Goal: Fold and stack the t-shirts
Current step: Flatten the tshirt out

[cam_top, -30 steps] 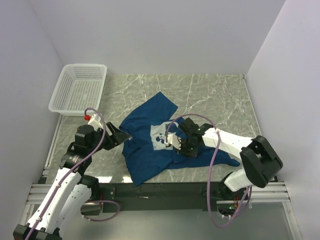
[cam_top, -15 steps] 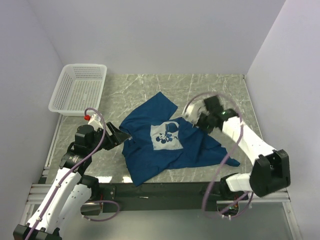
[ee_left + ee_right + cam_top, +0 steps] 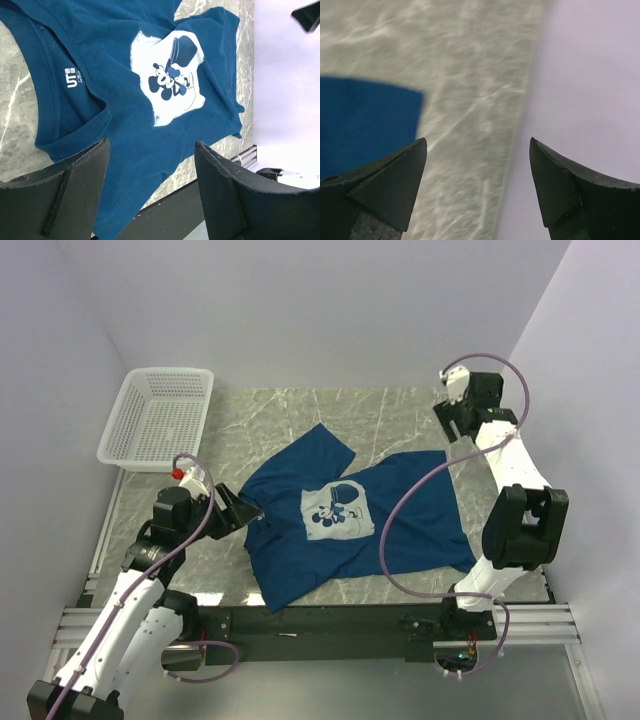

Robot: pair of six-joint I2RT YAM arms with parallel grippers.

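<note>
One t-shirt lies on the one table, and it carries one pale print and one white neck label; one white basket stands off the t-shirt's far left. There are two arms, one left arm at the t-shirt's left edge and one right arm past its far right corner. They bear two grippers in all, the left gripper and the right gripper, each with two fingers, and two purple cables, one per arm.
</note>
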